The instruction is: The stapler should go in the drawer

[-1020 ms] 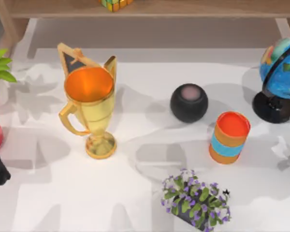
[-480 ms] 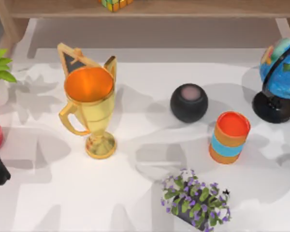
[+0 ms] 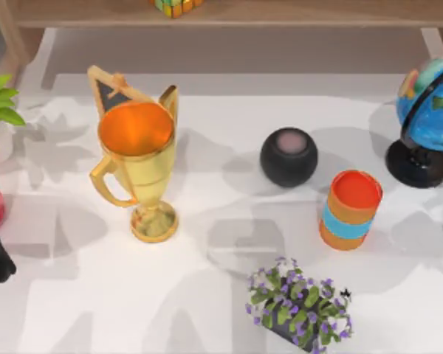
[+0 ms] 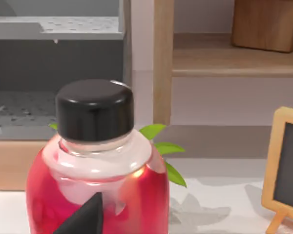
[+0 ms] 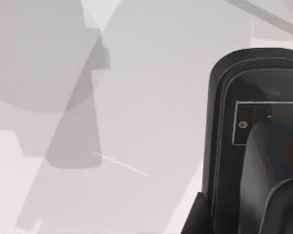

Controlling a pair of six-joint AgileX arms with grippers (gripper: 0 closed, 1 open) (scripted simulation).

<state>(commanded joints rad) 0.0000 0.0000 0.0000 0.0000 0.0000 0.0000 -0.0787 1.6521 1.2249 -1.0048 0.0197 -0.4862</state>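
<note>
step: find stapler, judged | right gripper: finger state can't tell, black device point(image 5: 254, 146) just beside | left: can't tell, red bottle point(image 4: 97, 185) ahead | tip: centre before closing

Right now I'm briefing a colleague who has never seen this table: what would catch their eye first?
The tall gold trophy with its orange-lined cup stands left of centre on the white table. A bright blue globe on a black stand sits at the right edge, with an orange cup with a blue band and a black round speaker nearby. In the left wrist view, a red bottle with a black cap stands close up.
</note>
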